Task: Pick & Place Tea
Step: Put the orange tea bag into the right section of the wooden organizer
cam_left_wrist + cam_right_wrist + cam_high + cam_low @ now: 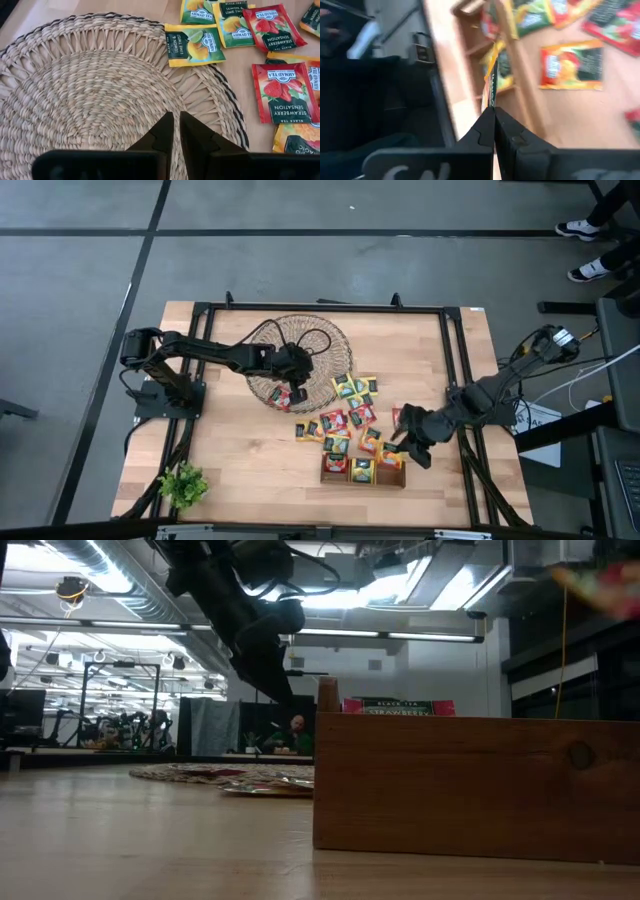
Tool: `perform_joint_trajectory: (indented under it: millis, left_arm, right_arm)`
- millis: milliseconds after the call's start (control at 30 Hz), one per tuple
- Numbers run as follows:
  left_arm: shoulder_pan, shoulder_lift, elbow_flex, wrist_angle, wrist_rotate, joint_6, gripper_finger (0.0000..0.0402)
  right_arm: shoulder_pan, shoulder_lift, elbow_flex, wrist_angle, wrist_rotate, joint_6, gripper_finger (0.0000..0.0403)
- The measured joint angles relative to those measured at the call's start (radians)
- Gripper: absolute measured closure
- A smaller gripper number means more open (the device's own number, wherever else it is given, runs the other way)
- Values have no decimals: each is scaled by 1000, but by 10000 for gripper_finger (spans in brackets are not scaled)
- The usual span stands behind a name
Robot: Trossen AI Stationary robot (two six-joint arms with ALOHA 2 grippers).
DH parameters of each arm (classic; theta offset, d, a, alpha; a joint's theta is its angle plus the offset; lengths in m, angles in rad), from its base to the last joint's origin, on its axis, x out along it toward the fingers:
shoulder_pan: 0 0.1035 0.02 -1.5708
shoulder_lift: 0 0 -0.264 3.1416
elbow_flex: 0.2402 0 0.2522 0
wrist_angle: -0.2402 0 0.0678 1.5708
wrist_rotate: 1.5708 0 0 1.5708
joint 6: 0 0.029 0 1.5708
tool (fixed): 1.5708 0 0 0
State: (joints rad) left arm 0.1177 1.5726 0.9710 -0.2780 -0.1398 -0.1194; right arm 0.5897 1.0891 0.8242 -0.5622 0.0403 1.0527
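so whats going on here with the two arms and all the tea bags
The robot is sorting tea sachets from a loose pile on the table into a wooden tray. The right gripper is shut on an orange-edged sachet, holding it edge-on above the tray's compartments, some of which already hold sachets. The left gripper hangs over the wicker dish with fingers nearly together and nothing visible between them.

Both arms are dark, built of slim black links with bulkier rounded joints. Black cables loop along the left arm (215, 355); the right arm (500, 390) carries a pale fitting near its shoulder. The fingers (162, 135) are matte black, wedge-shaped, tapering to thin tips.
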Motion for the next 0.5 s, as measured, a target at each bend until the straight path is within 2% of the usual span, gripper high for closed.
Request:
perform_joint_trajectory:
  millis: [100,300,500]
  left_arm:
    - [0,0,0,14,0,2,371]
    - [0,0,0,20,0,2,373]
    - [0,0,0,20,0,1,373]
  right_arm:
    - [39,22,-19,-9,48,16,399]
    - [84,50,-93,24,54,17,399]
    - [91,53,-188,208,76,9,399]
